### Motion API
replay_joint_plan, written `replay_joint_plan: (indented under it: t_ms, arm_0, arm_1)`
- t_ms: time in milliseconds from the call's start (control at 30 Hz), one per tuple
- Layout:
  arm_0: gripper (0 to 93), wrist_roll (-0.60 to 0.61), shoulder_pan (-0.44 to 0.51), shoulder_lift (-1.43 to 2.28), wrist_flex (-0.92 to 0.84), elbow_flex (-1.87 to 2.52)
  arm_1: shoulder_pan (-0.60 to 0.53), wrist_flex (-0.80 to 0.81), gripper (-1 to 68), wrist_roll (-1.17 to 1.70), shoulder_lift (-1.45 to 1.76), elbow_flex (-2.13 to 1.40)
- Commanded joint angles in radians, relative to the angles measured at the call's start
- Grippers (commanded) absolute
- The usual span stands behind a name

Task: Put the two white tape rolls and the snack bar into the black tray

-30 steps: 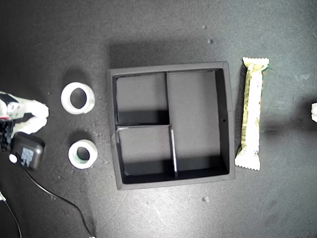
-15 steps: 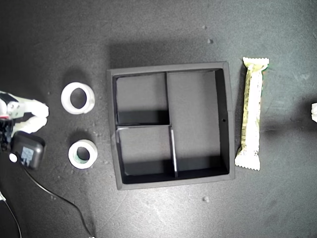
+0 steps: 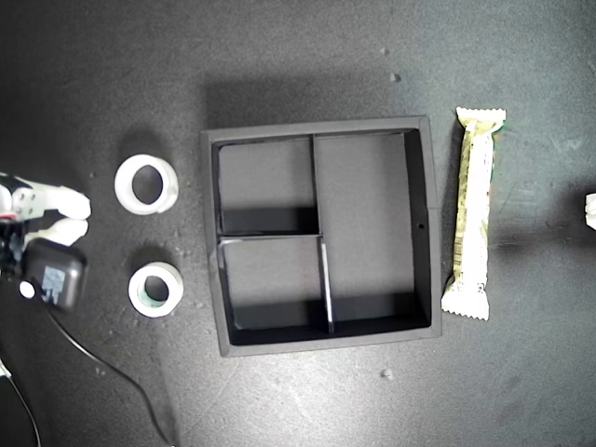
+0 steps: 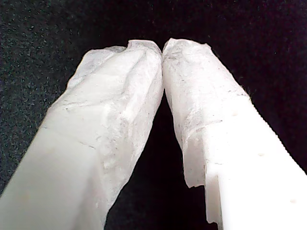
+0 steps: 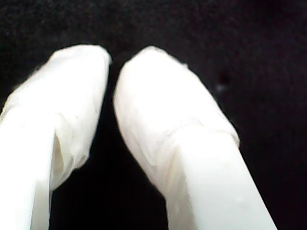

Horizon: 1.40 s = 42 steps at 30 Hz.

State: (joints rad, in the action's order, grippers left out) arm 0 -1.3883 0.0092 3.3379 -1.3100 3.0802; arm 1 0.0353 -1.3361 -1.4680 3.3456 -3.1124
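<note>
The black tray (image 3: 317,128) lies mid-table in the exterior view, and its three compartments hold nothing. Two white tape rolls lie apart on the tabletop to the tray's left in that view, the larger (image 3: 123,186) above the smaller, greenish-cored one (image 3: 136,292). The snack bar (image 3: 473,214) lies lengthwise just outside the tray's right wall. My first gripper (image 4: 162,48) is shut, tips touching, over bare dark tabletop. My second gripper (image 5: 112,60) is shut too, with only a thin slit between its tips and nothing held. No task object shows in either wrist view.
At the exterior view's left edge, an arm's white gripper (image 3: 74,215) with a black camera (image 3: 53,276) and cable sits beside the rolls. A white bit of another arm (image 3: 590,209) shows at the right edge. The wrist views do not tell which arm is which.
The arm at the exterior view's left edge has shifted slightly, its black camera turning a little. The rolls, the bar and the tray have not moved.
</note>
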Motion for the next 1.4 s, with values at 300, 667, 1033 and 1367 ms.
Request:
replay_joint_plan:
  t_ms: [300, 667, 1033, 1367]
  arm_0:
    - [0.0, -0.112, 0.032, 0.049, 0.181, -0.058]
    - [0.0, 0.253, -0.11, 0.048, 0.69, -0.293]
    - [0.0, 0.655, -0.114, 0.048, 1.491, 0.058]
    - [2.1, 0.719, -0.13, 0.048, 1.39, 0.058]
  arm_1:
    - [0.272, 0.213, -0.3, 0.034, 0.005, -0.012]
    - [0.368, 0.634, -0.4, 0.034, 0.003, -0.012]
    - [0.359, 0.775, -0.4, -0.009, 0.003, -0.012]
    - [0.348, 0.773, -0.4, -0.003, 0.003, -0.012]
